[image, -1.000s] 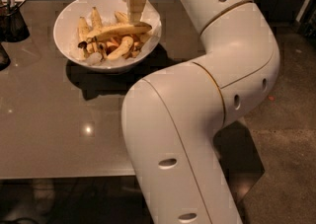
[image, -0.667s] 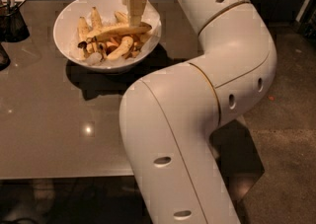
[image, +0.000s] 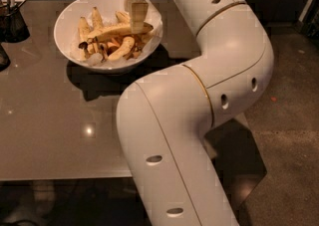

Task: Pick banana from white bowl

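Note:
The white bowl (image: 70, 46) stands on the far left part of the grey table. It holds several bananas and pieces. The longest banana (image: 112, 32) lies across the bowl's middle, pale yellow with dark tips. My gripper (image: 137, 27) points straight down into the right half of the bowl, its tip at the right part of the long banana and seemingly touching it. My large white arm (image: 209, 85) curves in from the lower right and hides the table behind it.
A dark wire-mesh cup (image: 13, 21) stands at the table's far left edge, with another dark object (image: 2, 58) below it. The table's front edge (image: 60, 175) runs along the bottom. Speckled floor (image: 294, 120) lies to the right.
My gripper has come down lower into the bowl, onto the long banana. The bowl and the bananas have not moved.

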You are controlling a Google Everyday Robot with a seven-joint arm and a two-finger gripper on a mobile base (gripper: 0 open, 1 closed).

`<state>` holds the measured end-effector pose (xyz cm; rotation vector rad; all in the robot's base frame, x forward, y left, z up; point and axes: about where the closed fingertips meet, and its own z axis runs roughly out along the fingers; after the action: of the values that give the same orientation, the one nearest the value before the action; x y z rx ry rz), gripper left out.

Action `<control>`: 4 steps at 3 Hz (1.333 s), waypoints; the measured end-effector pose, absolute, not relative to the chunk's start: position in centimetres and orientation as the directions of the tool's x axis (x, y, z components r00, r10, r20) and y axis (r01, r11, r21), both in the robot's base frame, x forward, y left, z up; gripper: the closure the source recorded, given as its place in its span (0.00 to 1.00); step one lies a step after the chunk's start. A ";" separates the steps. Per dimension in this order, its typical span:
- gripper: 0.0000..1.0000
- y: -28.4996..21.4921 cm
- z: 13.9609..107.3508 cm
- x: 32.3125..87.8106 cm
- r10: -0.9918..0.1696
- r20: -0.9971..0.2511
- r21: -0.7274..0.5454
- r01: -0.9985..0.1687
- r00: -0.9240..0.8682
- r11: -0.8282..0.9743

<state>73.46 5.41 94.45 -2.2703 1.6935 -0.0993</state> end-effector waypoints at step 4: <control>0.81 3.9 92.9 73.5 -0.964 -0.101 -0.235 -0.948 0.245 -0.216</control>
<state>73.53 3.92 92.89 -2.2703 1.7888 -0.0964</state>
